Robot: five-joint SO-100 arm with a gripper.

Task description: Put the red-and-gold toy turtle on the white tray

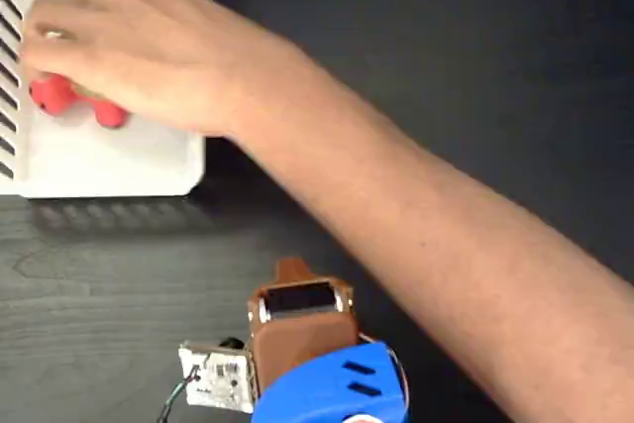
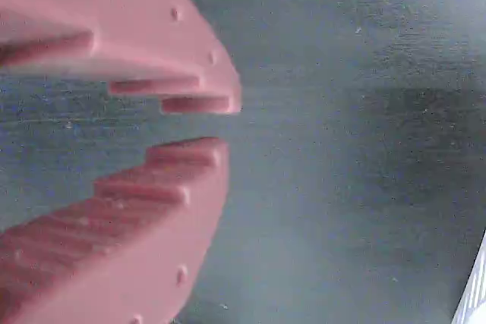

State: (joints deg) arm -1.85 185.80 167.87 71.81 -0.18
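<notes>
In the fixed view a person's hand (image 1: 139,47) lies over the white tray (image 1: 119,170) at the top left and covers most of the red-and-gold toy turtle (image 1: 52,94). Only the turtle's coral-red parts show under the fingers, resting on the tray; the gold shell is hidden. The brown and blue robot arm (image 1: 302,329) sits at the bottom centre, well away from the tray. In the wrist view my gripper (image 2: 224,124) shows its pink toothed fingers (image 2: 152,187) slightly open with a narrow gap at the tips. Nothing is between them, only dark table.
The person's forearm (image 1: 446,245) crosses the dark table diagonally from the bottom right to the tray, passing just right of the arm. A small circuit board with wires (image 1: 216,375) sits left of the arm's base. A white edge (image 2: 474,294) shows at the wrist view's bottom right corner.
</notes>
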